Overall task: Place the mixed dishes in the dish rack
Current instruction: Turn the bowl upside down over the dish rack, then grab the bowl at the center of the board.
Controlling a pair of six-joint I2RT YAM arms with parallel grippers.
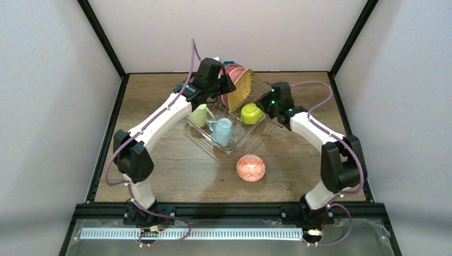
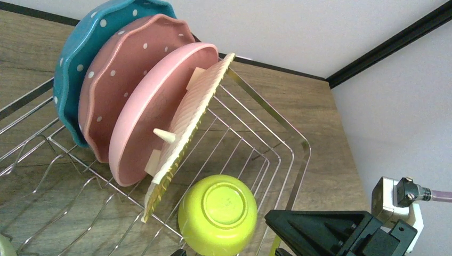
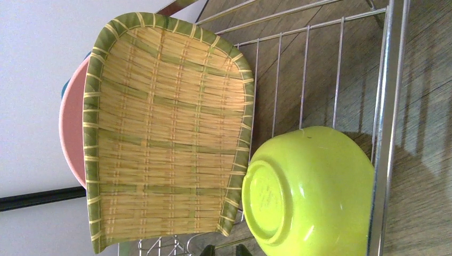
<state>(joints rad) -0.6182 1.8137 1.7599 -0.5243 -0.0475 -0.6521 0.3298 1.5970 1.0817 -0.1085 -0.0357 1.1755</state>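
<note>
The dish rack [image 1: 230, 151] stands mid-table. At its back, a blue dotted plate [image 2: 69, 69], two pink plates [image 2: 144, 122] and the woven tan plate [image 3: 165, 133] stand on edge. A lime bowl [image 1: 251, 113] lies base-up at the rack's right side. A pale green mug [image 1: 199, 115] and a light blue mug [image 1: 222, 132] sit at its left. The red-patterned bowl [image 1: 250, 168] rests on the table in front. My left gripper [image 1: 226, 85] hovers open by the plates, holding nothing. My right gripper [image 3: 227, 249] is beside the lime bowl, its tips slightly apart and holding nothing.
The rack's wire rim [image 3: 386, 106] runs close along the lime bowl's right side. In the left wrist view the right arm's black gripper body [image 2: 325, 229] sits just right of the bowl [image 2: 218, 213]. Black frame posts and pale walls close in the wooden table [image 1: 176, 170].
</note>
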